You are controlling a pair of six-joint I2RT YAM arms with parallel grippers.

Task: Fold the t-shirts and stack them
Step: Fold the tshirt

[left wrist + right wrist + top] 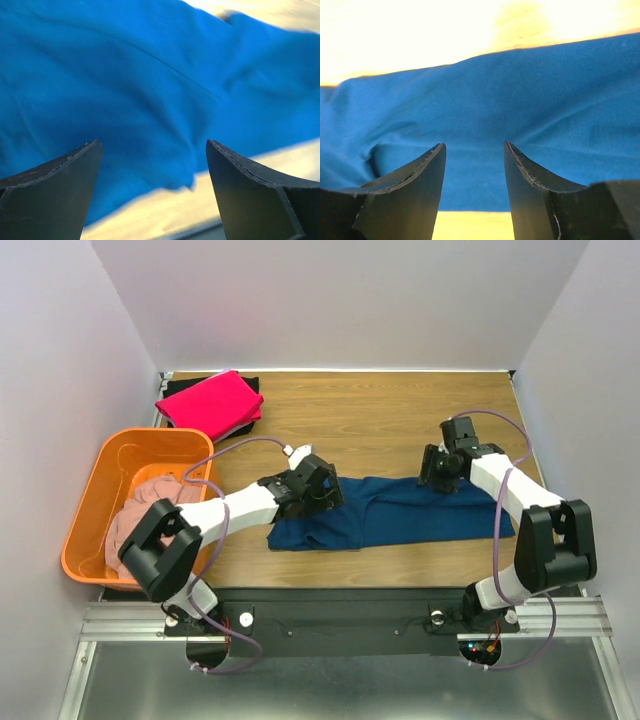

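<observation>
navy t-shirt (400,512) lies in a long strip; left gripper (325,495) above its 9 o'clock end, fingers spread wide, empty; right gripper (436,477) at 1 o'clock, fingers parted, empty

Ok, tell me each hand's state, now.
Left hand: open wide, empty, over the navy t-shirt.
Right hand: open, empty, over the same shirt.

Orange plastic basket (88,508) at the wooden table's (380,425) left edge, seemingly overhanging it slightly.
</observation>
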